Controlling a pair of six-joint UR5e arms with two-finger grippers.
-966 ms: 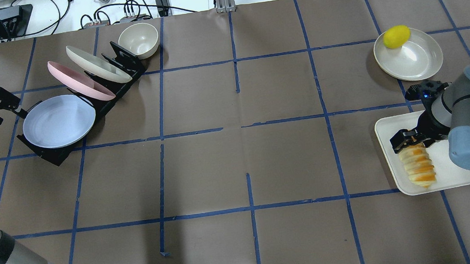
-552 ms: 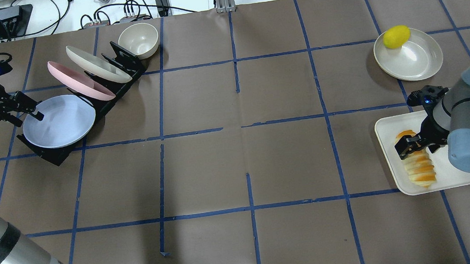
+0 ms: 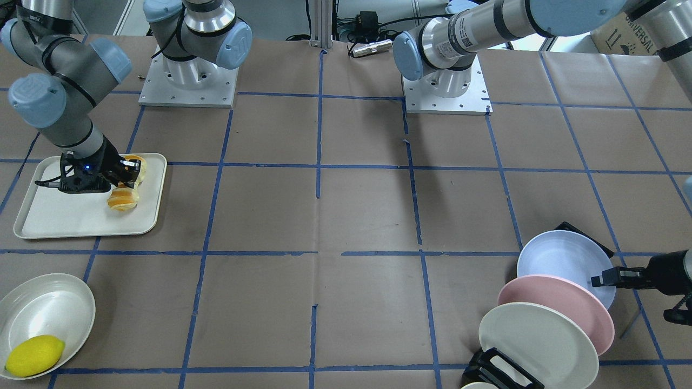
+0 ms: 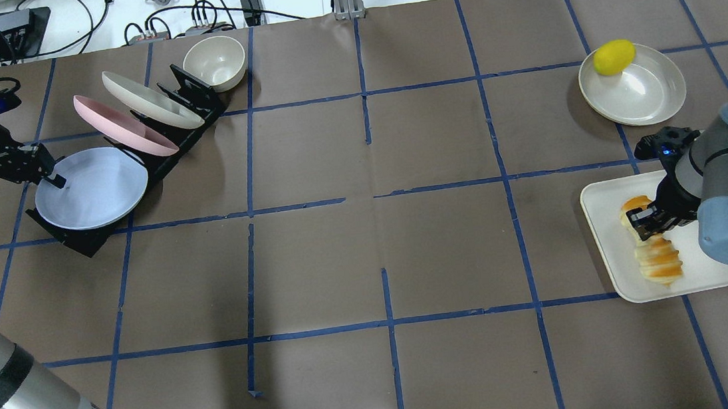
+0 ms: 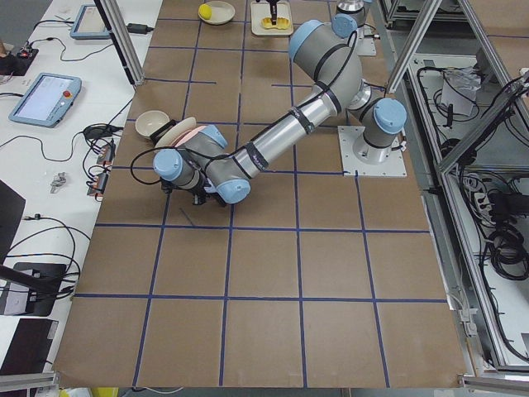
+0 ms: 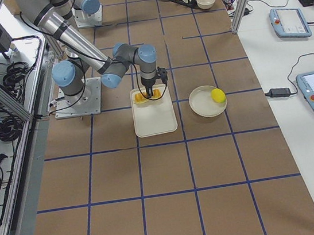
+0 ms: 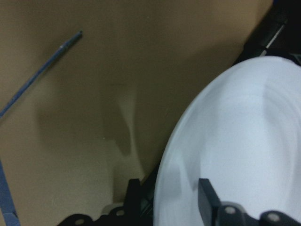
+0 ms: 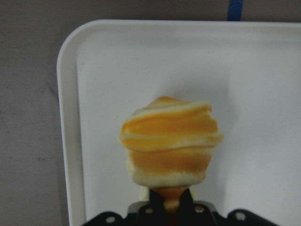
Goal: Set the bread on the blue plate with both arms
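At the far left of the overhead view the left gripper (image 4: 53,178) sits at the outer rim of the blue plate (image 4: 95,190). Its wrist camera shows the two fingers (image 7: 207,200) set apart, one in front of the plate's face and the other behind the rim, so the edge lies between them. Whether either finger presses on the plate cannot be told.

The blue plate leans in the nearest slot of a black rack (image 4: 83,239). A pink plate (image 4: 122,124) stands in the slot behind it and a cream-white plate (image 4: 150,98) in the one after that. A cream bowl (image 4: 215,62) rests just beyond the rack's far end. All of this lies on the table (image 4: 380,230), which is covered in brown paper and crossed by blue tape lines.

Further right, near the table's far side, a yellow lemon (image 4: 613,57) lies at the edge of a shallow cream dish (image 4: 651,96). Nearer the robot is a white tray (image 4: 605,251), and the bread (image 4: 660,259) is on or just over its left part, well apart from the blue plate. The right gripper (image 4: 642,219) is closed narrowly on the loaf near its far end, with a short stub showing beyond the fingers and the longer striped part running toward the tray's near edge. From the right wrist camera the loaf is seen end-on above the tray, pinched at the bottom of the frame; whether it touches the tray cannot be told
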